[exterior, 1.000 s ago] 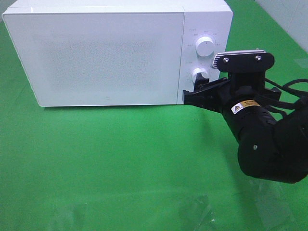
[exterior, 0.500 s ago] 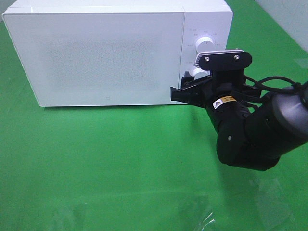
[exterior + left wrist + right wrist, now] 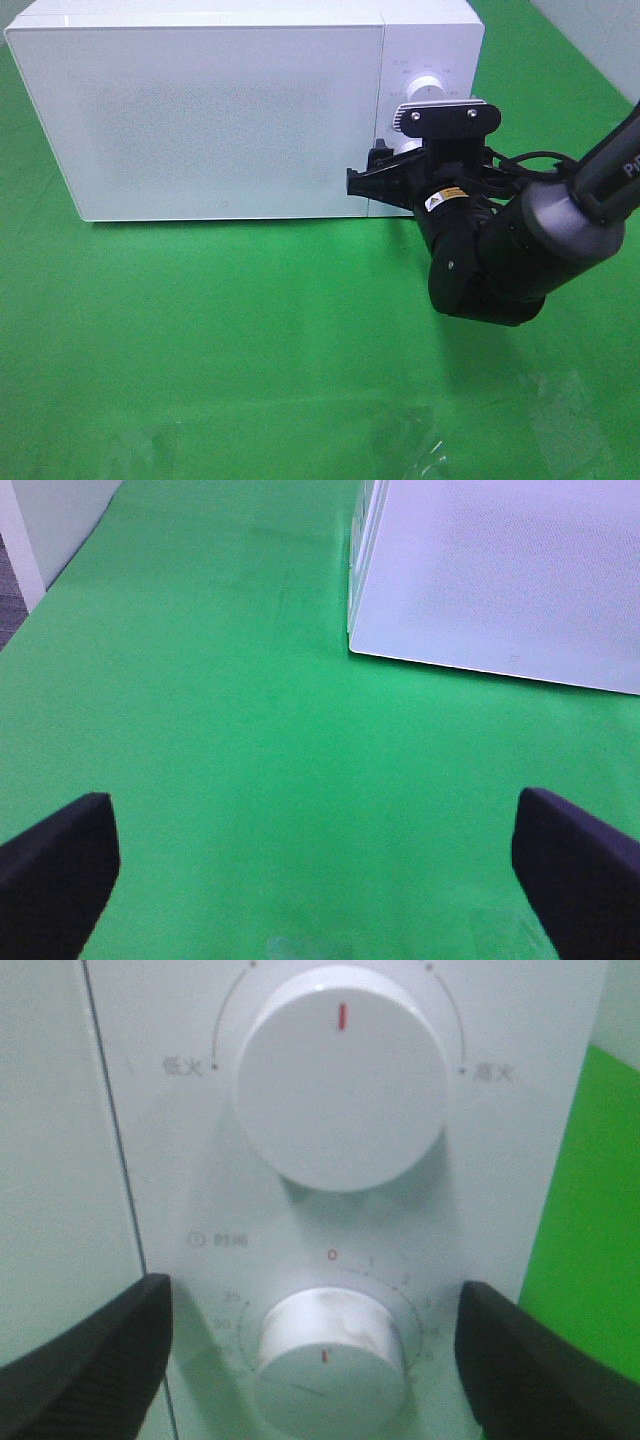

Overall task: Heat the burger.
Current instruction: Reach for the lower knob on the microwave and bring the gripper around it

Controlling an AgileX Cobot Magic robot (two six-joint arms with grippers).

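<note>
R pincer (image 3: 315, 1298) gaped empty astride timer knob (image 3: 330, 1360); L pincer (image 3: 318, 865) open too. Needed centring, then square close b4 turning.

Glossy black right arm (image 3: 500, 255) with black claw (image 3: 362, 178), yellow label (image 3: 437, 199), looping black cables (image 3: 530, 163), two-screw plate (image 3: 447, 116).

Microwave door (image 3: 210, 120): smooth white, faintly glossy, with a fine dotted panel
Upper knob (image 3: 340, 1075): white plastic, satin
Lower knob (image 3: 330, 1355): white plastic, slightly smudged
Table cover (image 3: 250, 340): matt green, cloth-like
Right gripper (image 3: 315, 1345) fingers (image 3: 85, 1360): black, matt, ribbed inner faces
Left gripper (image 3: 315, 870) fingers (image 3: 55, 870): dark, matt, smooth
Right arm housing (image 3: 530, 250): smooth black, soft sheen
Wrist bracket (image 3: 450, 120): black plate, bright metal screws
</note>
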